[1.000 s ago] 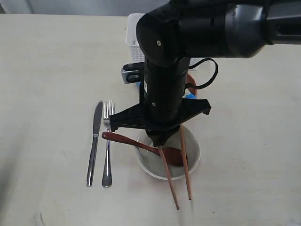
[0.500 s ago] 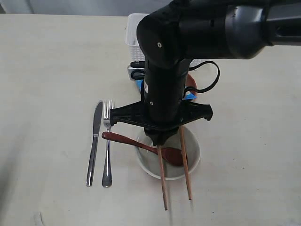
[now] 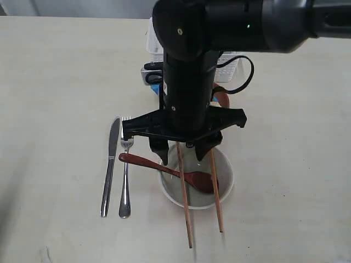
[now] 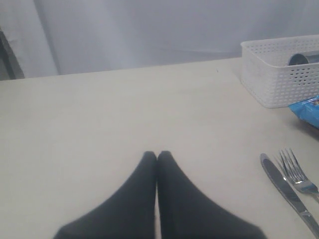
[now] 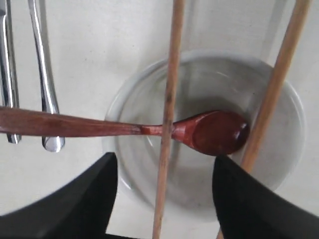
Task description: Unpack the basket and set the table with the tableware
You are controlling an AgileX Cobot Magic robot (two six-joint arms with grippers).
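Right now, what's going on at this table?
The right tool hangs open over the bowl, gripping nothing. Two chopsticks lie across the bowl's rim, and the red spoon rests with its head inside. The knife and fork lie side by side beside it. The left tool is shut over bare table, and the basket stands behind.

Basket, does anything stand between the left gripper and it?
Nothing visible does. In the left wrist view, bare table lies between the shut left gripper and the basket; the knife, fork and blue bag lie off that line.
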